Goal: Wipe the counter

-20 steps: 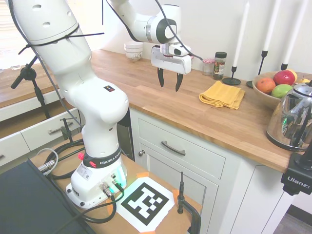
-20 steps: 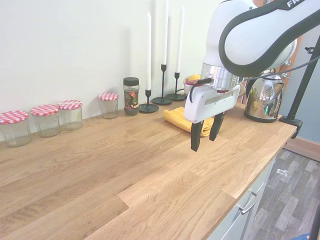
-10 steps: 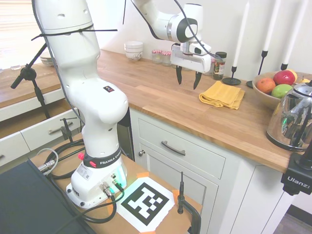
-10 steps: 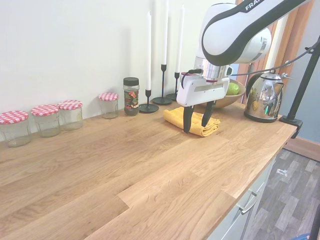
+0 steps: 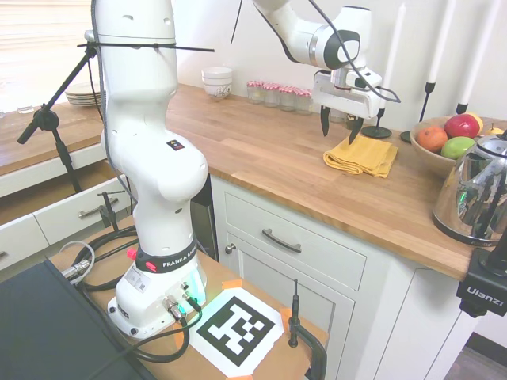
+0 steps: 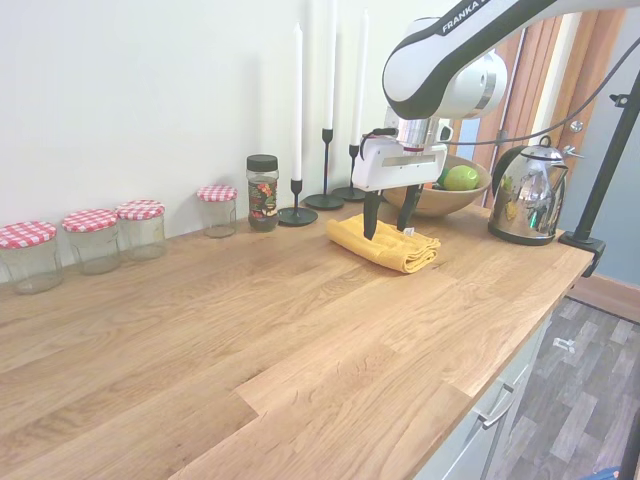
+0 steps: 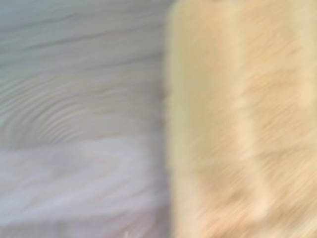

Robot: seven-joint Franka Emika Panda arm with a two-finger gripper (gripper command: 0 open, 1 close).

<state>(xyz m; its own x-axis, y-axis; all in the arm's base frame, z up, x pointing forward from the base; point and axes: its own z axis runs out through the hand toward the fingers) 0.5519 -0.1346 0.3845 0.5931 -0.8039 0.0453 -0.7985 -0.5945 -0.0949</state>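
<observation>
Your worktop (image 5: 261, 154) runs long beneath the wall, a folded yellow cloth (image 5: 360, 153) lying on it beside the fruit bowl (image 5: 432, 157). Your tool (image 5: 338, 126) hangs over the cloth's near end, fingers spread, empty. The wrist view is blurred: only cloth (image 7: 242, 124) and wood grain.

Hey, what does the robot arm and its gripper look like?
A glossy white, rounded arm with black joint rings and "FRANKA" lettering on a black band at its base. Black cables run along it, strapped on. The gripper has a white boxy body and two slim black fingers.
</observation>
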